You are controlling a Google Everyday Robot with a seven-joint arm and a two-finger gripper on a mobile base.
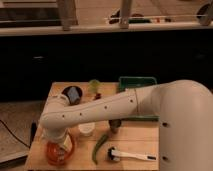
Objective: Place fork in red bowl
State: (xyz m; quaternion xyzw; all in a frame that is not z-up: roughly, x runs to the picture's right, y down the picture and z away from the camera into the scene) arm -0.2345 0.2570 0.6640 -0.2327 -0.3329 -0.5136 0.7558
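The red bowl (53,154) sits at the front left corner of the wooden table (135,142). My white arm reaches in from the right across the table, and my gripper (63,142) hangs down right over the bowl, at or just inside its rim. The gripper's pale end covers much of the bowl's inside. I cannot make out the fork as a separate thing; it may be hidden by the gripper or the arm.
A white-handled brush with a dark head (129,155) and a long green object (99,146) lie at the front. A white cup (86,129), a dark can (114,125), a green tray (137,82), a green cup (94,86) and a dark round object (72,94) stand around.
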